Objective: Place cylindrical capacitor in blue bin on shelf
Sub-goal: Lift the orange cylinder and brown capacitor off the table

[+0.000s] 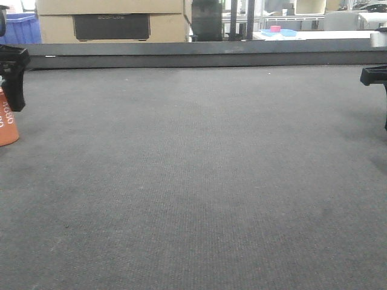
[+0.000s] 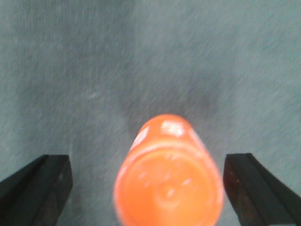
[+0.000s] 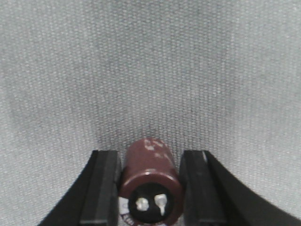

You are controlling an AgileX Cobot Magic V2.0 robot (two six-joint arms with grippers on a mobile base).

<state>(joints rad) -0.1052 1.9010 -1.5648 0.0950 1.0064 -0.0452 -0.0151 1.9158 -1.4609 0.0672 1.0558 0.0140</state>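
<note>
The orange-red cylindrical capacitor point(image 1: 6, 124) stands upright on the dark grey mat point(image 1: 193, 181) at the far left, white numerals up its side. In the left wrist view its round top point(image 2: 169, 183) sits between my left gripper's point(image 2: 148, 188) wide-open fingers point(image 2: 37, 188), with a clear gap on the left side only. That gripper shows black above it in the front view point(image 1: 12, 75). My right gripper point(image 3: 150, 188) is shut on a dark brown cylinder point(image 3: 150, 174) with two metal terminals on its end. It shows at the front view's right edge point(image 1: 375, 75). The steel-railed shelf is out of view.
A dark raised rail point(image 1: 193, 54) bounds the mat's far edge. Behind it are a cardboard box point(image 1: 112, 21), a blue crate point(image 1: 21, 29) at far left and a light blue tray point(image 1: 278, 32) holding a pink thing.
</note>
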